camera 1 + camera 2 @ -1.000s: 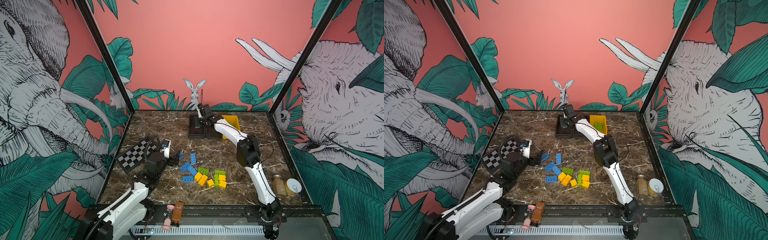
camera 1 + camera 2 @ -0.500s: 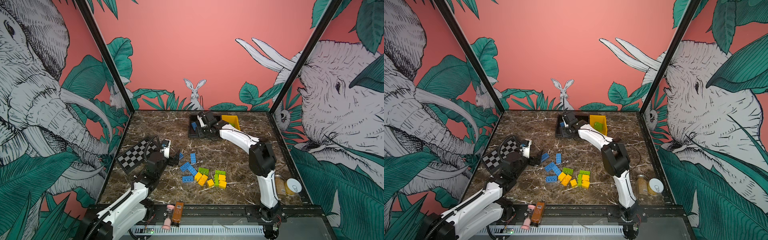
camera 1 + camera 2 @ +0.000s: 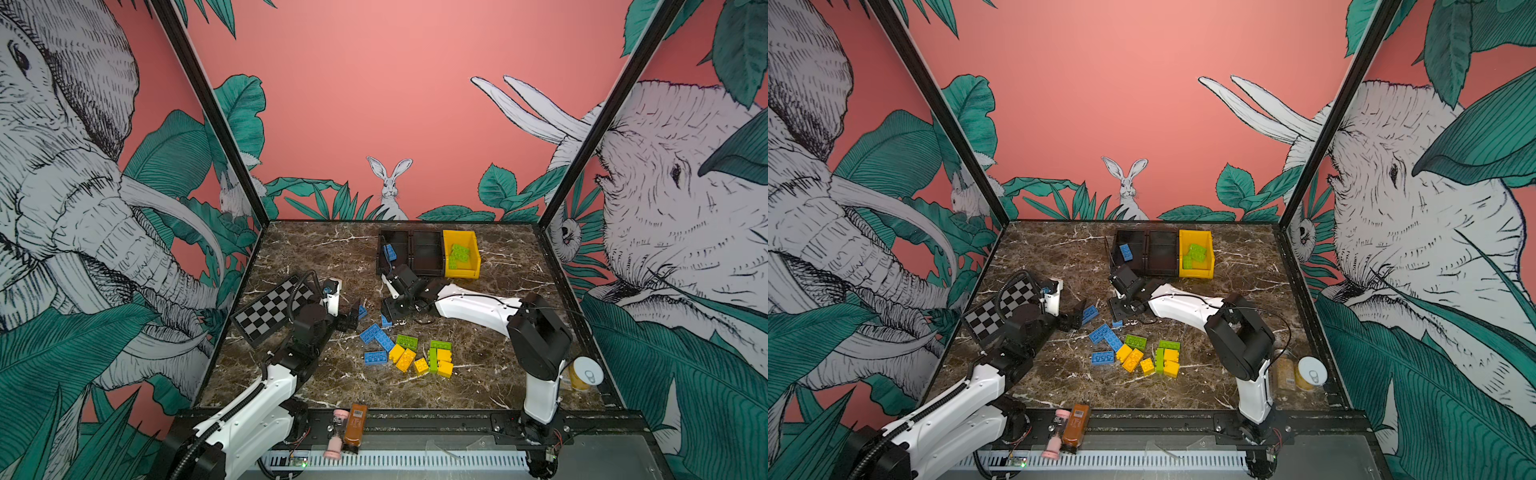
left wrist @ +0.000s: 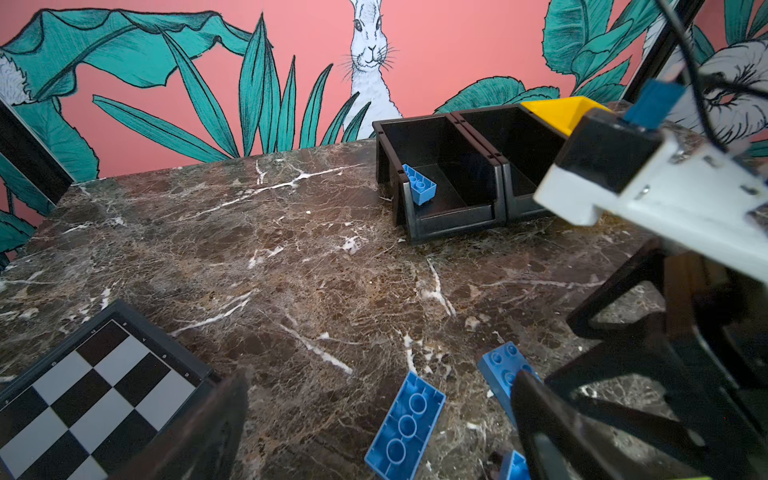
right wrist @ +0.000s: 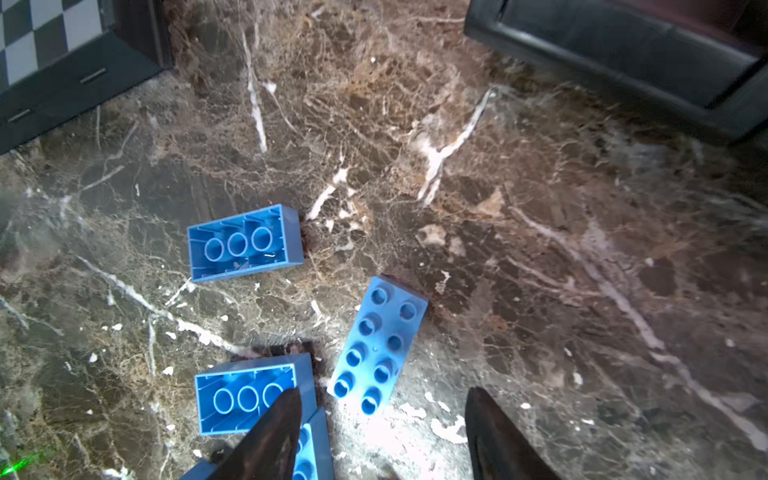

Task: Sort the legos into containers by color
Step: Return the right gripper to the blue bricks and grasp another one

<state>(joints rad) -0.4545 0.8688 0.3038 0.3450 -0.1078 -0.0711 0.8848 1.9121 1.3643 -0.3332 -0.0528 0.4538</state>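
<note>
Blue, lime and yellow legos lie scattered mid-worktop, with a checkerboard to their left. The right hand, fingers apart and empty, hovers over loose blue bricks. The left hand gapes wide nearby. At the back, a black container holds one blue brick, and the yellow container holds green legos.
</note>
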